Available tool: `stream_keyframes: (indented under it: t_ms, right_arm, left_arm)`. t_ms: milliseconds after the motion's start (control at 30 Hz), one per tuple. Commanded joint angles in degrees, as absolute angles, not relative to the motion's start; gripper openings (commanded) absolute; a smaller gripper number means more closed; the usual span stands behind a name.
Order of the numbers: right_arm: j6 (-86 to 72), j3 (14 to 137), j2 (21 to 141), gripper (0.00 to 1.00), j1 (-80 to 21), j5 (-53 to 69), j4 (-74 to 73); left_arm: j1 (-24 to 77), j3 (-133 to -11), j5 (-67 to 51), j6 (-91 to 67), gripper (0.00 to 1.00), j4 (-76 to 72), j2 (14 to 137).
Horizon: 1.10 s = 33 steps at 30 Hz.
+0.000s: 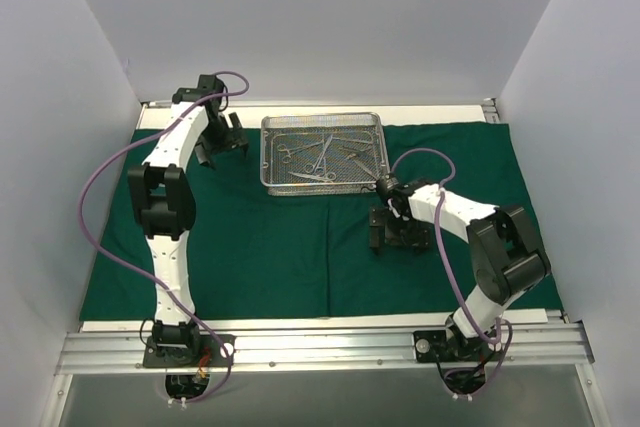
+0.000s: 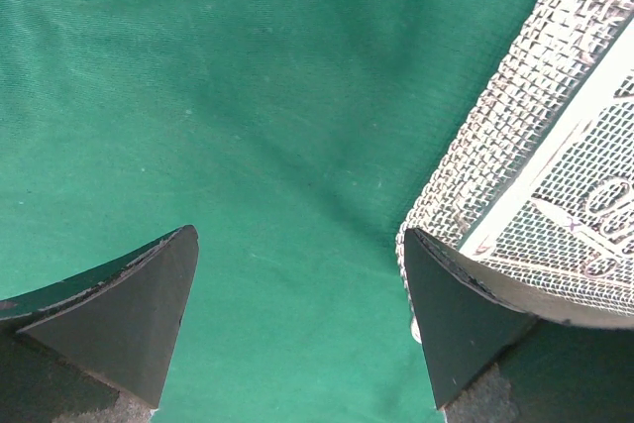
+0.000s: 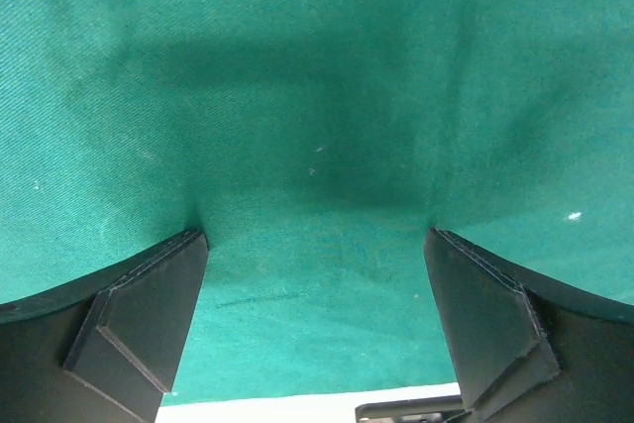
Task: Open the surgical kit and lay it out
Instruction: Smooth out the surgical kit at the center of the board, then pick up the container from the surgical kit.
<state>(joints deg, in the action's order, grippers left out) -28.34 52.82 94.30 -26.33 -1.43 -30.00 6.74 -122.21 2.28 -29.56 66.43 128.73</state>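
The dark green drape (image 1: 260,257) lies spread flat over the table. The silver wire-mesh tray (image 1: 268,157) stands on it at the back centre, holding several slender steel instruments (image 1: 318,154). My left gripper (image 1: 222,145) is open and empty, low over the cloth just left of the tray; the tray's corner (image 2: 495,136) sits beside its right finger (image 2: 451,314). My right gripper (image 1: 390,237) is open and empty, hovering over bare drape (image 3: 317,146) in front of the tray's right corner.
White walls enclose the table on three sides. A bare white strip of table (image 1: 330,322) runs along the drape's near edge, then the aluminium rail (image 1: 320,347) with the arm bases. Purple cables loop from both arms.
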Motion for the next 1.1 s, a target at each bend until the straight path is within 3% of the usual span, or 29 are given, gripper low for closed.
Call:
stream_keyframes:
  t_ms: [0, 233, 633, 800, 933, 1067]
  right_arm:
    - [-31.46, 49.14, 95.19, 1.0, -28.74, -3.25, -32.96]
    - [-32.87, 48.42, 91.67, 1.0, -28.48, -3.42, -36.64]
    - [-30.33, 57.92, 100.11, 1.0, -16.61, -6.07, -37.79]
    - [-30.5, 60.28, 94.23, 1.0, -18.01, -5.27, -39.89]
    - [-29.8, 67.57, 88.78, 1.0, -18.02, -5.36, -41.22]
    - [-24.37, 78.38, 92.8, 1.0, -16.88, -8.18, -37.98]
  left_arm:
    - [7.12, -125.16, 2.46, -29.18, 0.94, 66.45, 125.51]
    - [7.47, -126.3, 1.23, -28.13, 0.94, 65.92, 126.82]
    - [7.65, -130.52, 1.93, -26.11, 0.94, 68.91, 128.85]
    - [7.65, -130.25, 1.23, -25.49, 0.94, 68.2, 128.23]
    - [8.08, -130.52, 0.0, -25.14, 0.94, 66.54, 128.41]
    - [9.4, -131.31, -1.93, -25.75, 0.94, 65.57, 129.72]
